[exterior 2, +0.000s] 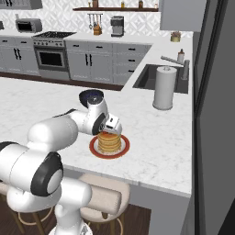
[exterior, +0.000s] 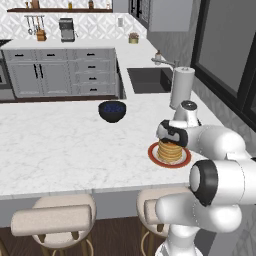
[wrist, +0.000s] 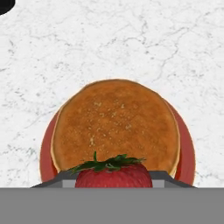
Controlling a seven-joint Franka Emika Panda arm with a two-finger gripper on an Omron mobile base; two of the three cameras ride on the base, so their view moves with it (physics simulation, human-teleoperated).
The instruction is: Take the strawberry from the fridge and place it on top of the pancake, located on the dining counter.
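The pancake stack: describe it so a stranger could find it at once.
On the white marble dining counter, near its stool-side edge, sits a red-rimmed plate. The pancake stack on it is round and tan-brown, unlike the dark bowl farther back.

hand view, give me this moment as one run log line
phase: carry over target | gripper: shut on small red strawberry | below: round tan pancake stack on red-rimmed plate | surface: white marble dining counter | strawberry not yet released

Two base cameras look forward and down over the arm from behind-left and behind-right, sharing the counter (exterior: 60,145) and pancake (exterior 2: 109,142). The hand camera looks straight down, close above the pancake.
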